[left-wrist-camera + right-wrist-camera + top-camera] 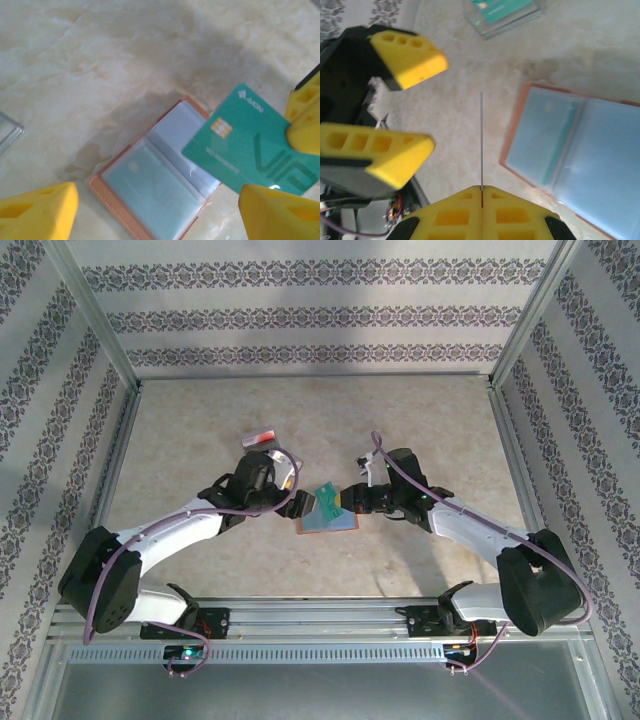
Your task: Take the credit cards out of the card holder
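The card holder point(330, 525) lies open on the table, tan rim up and clear pockets showing point(155, 185) point(570, 150). A teal card still sits in its left pocket. Above its right page hangs a teal credit card point(250, 145) marked VIP, with my right gripper point(481, 192) shut on one end; in the right wrist view the credit card point(481, 135) shows edge-on. My right gripper point(352, 502) is right of the card point(327, 500). My left gripper point(298, 503) stands open just left of it, its fingers point(280, 215) wide apart over the holder and gripping nothing.
A clear tray point(272, 453) behind the left gripper holds teal cards point(502, 12), and its corner point(7, 132) shows at the left wrist view's edge. Patterned walls with a metal frame point(105, 330) close in the table.
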### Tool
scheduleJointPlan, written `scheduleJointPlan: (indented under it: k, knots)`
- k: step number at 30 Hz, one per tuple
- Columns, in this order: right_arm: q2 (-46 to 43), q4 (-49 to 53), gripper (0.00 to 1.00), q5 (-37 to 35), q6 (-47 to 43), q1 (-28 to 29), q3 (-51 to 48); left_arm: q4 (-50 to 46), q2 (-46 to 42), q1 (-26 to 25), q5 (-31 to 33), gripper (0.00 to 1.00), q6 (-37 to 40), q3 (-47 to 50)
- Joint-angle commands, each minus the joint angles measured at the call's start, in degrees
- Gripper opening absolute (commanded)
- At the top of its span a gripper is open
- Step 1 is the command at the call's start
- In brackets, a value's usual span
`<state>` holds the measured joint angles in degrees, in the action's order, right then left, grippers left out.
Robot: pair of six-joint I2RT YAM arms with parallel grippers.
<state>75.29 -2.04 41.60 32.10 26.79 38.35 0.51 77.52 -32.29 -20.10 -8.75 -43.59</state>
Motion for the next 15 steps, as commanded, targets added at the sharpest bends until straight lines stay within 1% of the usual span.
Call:
scheduleJointPlan:
  k: [1, 3, 6, 11, 12, 13, 15]
  knots:
    - [-2.04, 0.16, 0.06, 6.54, -3.68, 0.63, 2.08, 4.78, -1.31, 3.64, -14.48, 0.81, 1.83, 1.04]
    - [-2.49, 0.20, 0.06, 8.52, -4.60, 0.72, 2.42, 3.53, -1.36, 4.32, -18.83, 0.81, 4.08, 0.41]
    - [-2.60, 0.61, 0.07, 10.93, -5.95, 0.86, 2.94, 0.31, -1.43, 4.65, -23.24, 0.81, 7.72, -0.95]
    - [-2.18, 1.52, 0.07, 11.96, -7.32, 1.38, 3.88, -3.37, -0.23, 4.83, -29.26, 0.80, 10.73, -3.14]
    - [-2.14, 1.52, 0.07, 12.01, -7.50, 1.55, 4.09, -3.24, 0.12, 4.85, -30.27, 0.78, 10.77, -3.33]
    - [-1.91, 1.65, 0.07, 12.03, -7.59, 1.69, 4.25, -2.81, 0.43, 4.89, -31.16, 0.74, 10.37, -3.34]
    - [-1.56, 1.69, 0.07, 12.10, -7.92, 1.84, 4.61, -2.06, 1.24, 4.85, -32.61, 0.70, 9.67, -3.44]
